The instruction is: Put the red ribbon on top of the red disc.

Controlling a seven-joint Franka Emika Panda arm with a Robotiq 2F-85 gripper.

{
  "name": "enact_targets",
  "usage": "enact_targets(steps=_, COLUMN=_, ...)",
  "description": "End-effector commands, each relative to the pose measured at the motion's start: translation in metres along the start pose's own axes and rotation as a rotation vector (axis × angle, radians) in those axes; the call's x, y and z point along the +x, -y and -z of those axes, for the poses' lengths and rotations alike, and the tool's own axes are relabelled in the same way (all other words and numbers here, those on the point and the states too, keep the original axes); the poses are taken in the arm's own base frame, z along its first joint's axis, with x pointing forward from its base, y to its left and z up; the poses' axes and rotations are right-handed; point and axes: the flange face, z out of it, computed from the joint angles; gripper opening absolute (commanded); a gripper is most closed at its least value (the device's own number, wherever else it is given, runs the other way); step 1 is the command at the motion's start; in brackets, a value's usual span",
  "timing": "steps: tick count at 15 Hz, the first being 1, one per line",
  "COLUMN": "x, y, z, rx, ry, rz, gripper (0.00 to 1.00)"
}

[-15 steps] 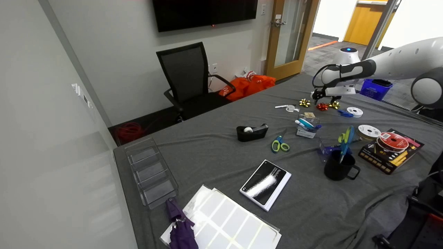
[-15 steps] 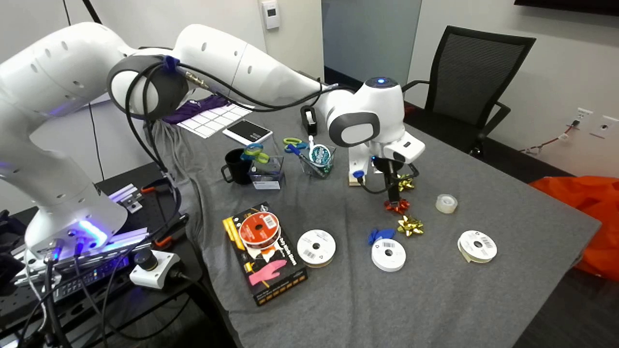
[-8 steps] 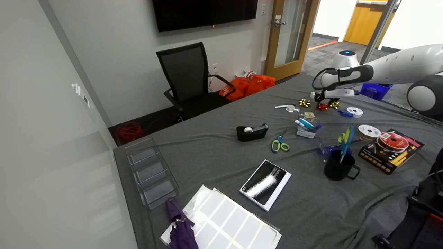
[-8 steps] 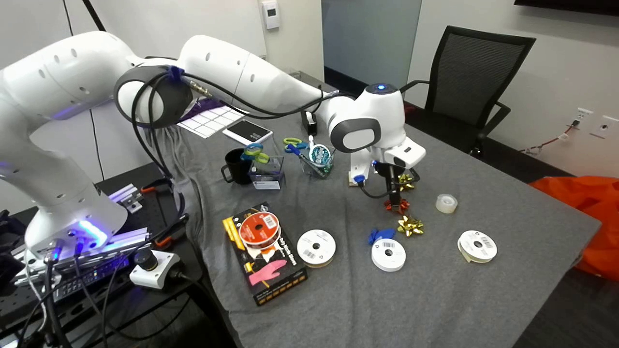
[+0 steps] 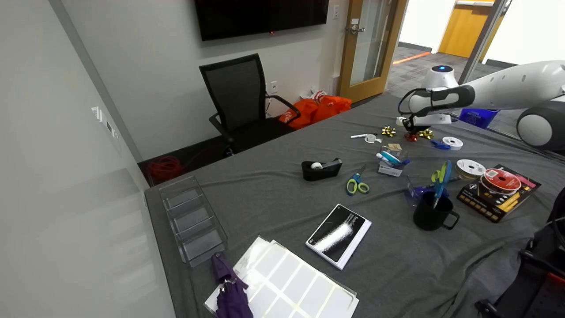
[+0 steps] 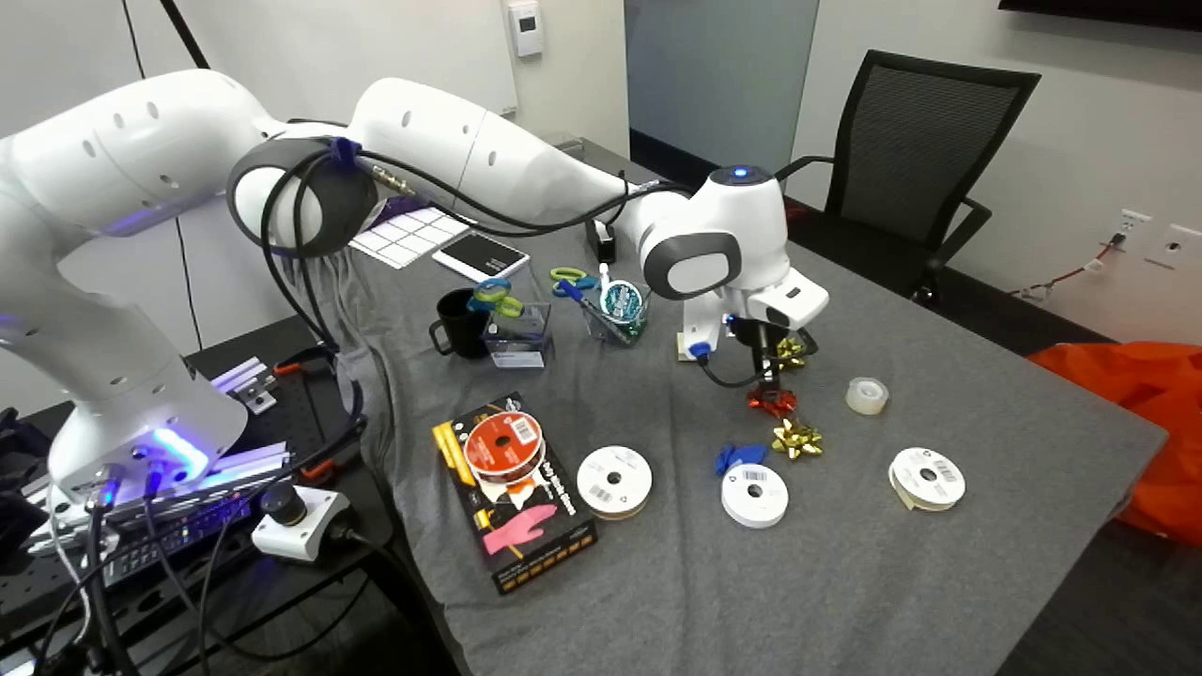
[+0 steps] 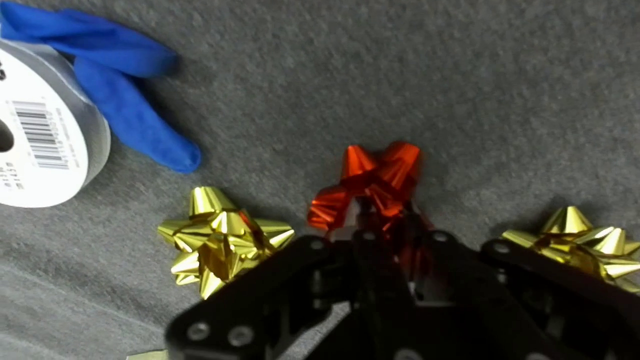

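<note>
1. A robot's hand (image 7: 390, 210) pinches a red foil gift bow (image 7: 380, 182) in the wrist view, its jaws close together with loops between them.
2. The bow, the task's red ribbon, lies at worktop (image 6: 845, 582) level; whether any gap lies beneath it cannot be told.
3. The grasp appears made, leaving the lift, the carry and the release to do.
4. The destination is well apart in an exterior view: a red ribbon spool (image 6: 490, 453), the task's red disc, flat on a black printed box (image 6: 519, 528).
5. Close company could snag: a gold bow (image 7: 225, 237) and a second gold bow (image 7: 580, 245) sit near the hand, one on either side, so a straight lift looks safest.
6. Farther out, a limp blue item (image 7: 137, 117), perhaps a balloon, lies against or just beside a white ribbon spool (image 7: 47, 125); a roll of clear tape (image 6: 867, 395) rests on the side away from the box.
7. On the likely route, a second white spool (image 6: 620, 498) lies just beside the box, low enough, it seems, to pass over. Scissors (image 5: 440, 187) standing in a black mug (image 5: 430, 214) call for a wide berth.
</note>
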Motion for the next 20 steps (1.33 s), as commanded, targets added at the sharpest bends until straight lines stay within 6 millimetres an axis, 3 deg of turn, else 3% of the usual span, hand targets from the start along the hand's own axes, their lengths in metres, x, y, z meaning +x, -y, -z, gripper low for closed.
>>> enact_targets(steps=1, x=0.005, y=-0.004, z=0.003, rx=-0.011, ry=-0.012, rz=0.012, gripper=0.0)
enact_targets(steps=10, x=0.022, y=0.001, z=0.057, rx=0.067, ry=-0.006, rz=0.022, gripper=0.0)
enact_targets(steps=16, x=0.013, y=0.005, z=0.084, rx=0.134, ry=0.063, rz=0.099, gripper=0.0)
enact_targets(steps=20, x=-0.005, y=-0.005, z=0.091, rx=0.165, ry=0.093, rz=0.174, gripper=0.0)
